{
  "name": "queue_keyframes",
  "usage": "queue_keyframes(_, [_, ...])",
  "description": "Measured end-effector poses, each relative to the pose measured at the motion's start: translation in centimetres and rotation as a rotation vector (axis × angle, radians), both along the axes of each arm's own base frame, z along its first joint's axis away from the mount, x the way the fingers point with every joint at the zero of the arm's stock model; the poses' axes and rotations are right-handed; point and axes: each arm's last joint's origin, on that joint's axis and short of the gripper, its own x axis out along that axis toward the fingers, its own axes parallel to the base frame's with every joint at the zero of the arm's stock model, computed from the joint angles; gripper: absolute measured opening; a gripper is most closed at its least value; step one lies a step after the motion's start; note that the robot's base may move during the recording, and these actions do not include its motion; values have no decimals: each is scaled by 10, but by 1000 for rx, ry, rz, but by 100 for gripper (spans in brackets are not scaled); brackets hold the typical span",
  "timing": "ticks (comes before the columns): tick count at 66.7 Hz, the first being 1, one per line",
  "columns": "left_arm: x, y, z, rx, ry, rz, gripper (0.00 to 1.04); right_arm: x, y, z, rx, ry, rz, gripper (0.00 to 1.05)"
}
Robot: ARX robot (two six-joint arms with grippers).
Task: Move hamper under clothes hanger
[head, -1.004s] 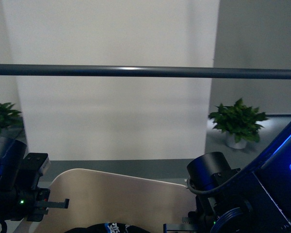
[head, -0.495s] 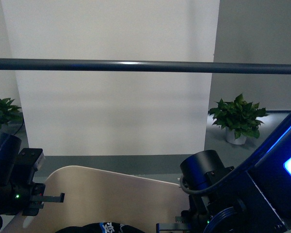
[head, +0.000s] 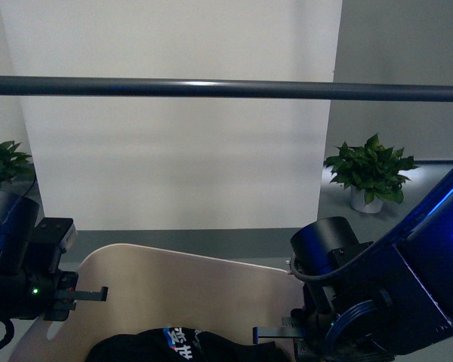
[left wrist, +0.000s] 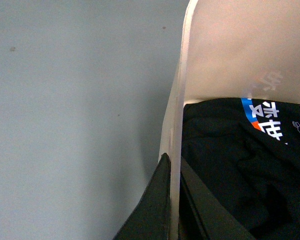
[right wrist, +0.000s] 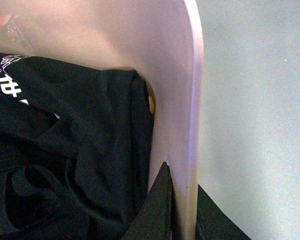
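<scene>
Since 1 second ago the bar of the clothes hanger [head: 226, 89] has gone up in the front view. The far rim of the hamper [head: 189, 280] has gone up too, and more of the black clothes [head: 181, 348] show inside it.

The hamper sits between the 2 grippers. The left gripper [head: 90, 292] is closed on 1 side wall of the hamper. In the left wrist view, 1 finger [left wrist: 152, 210] is on the outside of the wall and the other is on the inside, with the thin beige wall pinched between them. The right gripper [head: 275, 332] pinches the other side wall the same way. There, 1 finger [right wrist: 157, 205] is on the inside, touching the black clothes, and the other is on the outside, over the grey floor [right wrist: 255, 100].

The black clothes lie in the hamper between the 2 grippers and have white and blue marks on them.

The bar runs high above both grippers, right across the view. I cannot tell if the hamper is right below the bar or a bit short of it. A green plant [head: 370, 175] stands far past the right gripper.
</scene>
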Motion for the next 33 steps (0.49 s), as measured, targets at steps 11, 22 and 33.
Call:
queue_keyframes(11, [-4,-3,-4,45,27,73,4,1,1,1,5,-47,-52,3])
queue_keyframes(22, [-17,-12,-15,59,70,63,4,2,6,-4,33,-100,-192,3])
queue_keyframes(33, [-27,-17,-25,72,98,52,4,-1,6,-27,52,-51,-216,3])
